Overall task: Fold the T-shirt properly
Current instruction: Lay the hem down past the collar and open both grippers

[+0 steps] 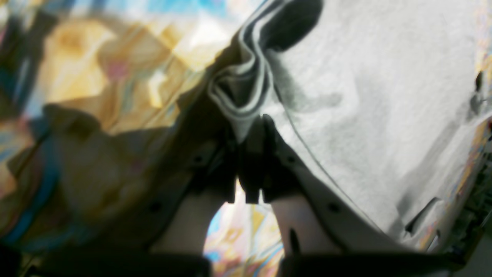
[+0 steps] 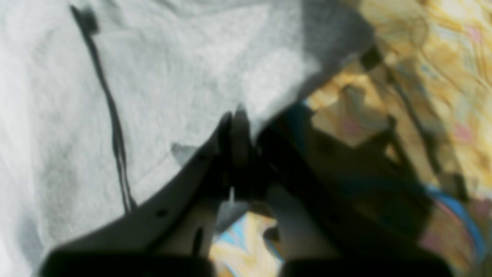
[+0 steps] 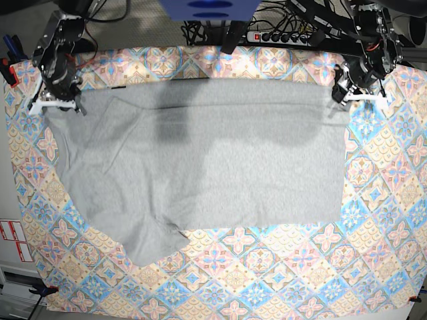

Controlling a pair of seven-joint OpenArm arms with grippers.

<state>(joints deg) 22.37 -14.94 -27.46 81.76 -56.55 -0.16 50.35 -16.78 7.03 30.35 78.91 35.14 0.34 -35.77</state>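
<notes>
T-shirt (image 3: 200, 160) lies spread across the table (image 3: 373, 267), plain grey side up, taking most of the far and middle area. Its far edge runs nearly straight between the two arms; the near edge is uneven, with one sleeve hanging toward the near left.

Left pincer (image 1: 251, 127), at far right of the base view (image 3: 347, 93): closed on a bunched corner of the shirt, cloth gathered into tight ridges just past the tips. Right pincer (image 2: 236, 115), at far left of the base view (image 3: 57, 100): also closed, a thin lip of grey fabric nipped between its tips; that view is blurred, so depth of bite unclear.

Judgement: both far corners are held at once so the far edge stays taut and level, to straighten it, not yet to fold it. The even line between the grips fits that.

Material: soft heather-grey knit, matte, faintly fuzzy. It wrinkles readily at the left grip, and lies flat with shallow ripples elsewhere. A dark seam line (image 2: 115, 127) crosses the cloth in the right wrist view. Limp stuff; likely to sag between the grips when lifted.

Tablecloth (image 3: 280, 280): pastel medallion pattern, smooth, flat.
</notes>
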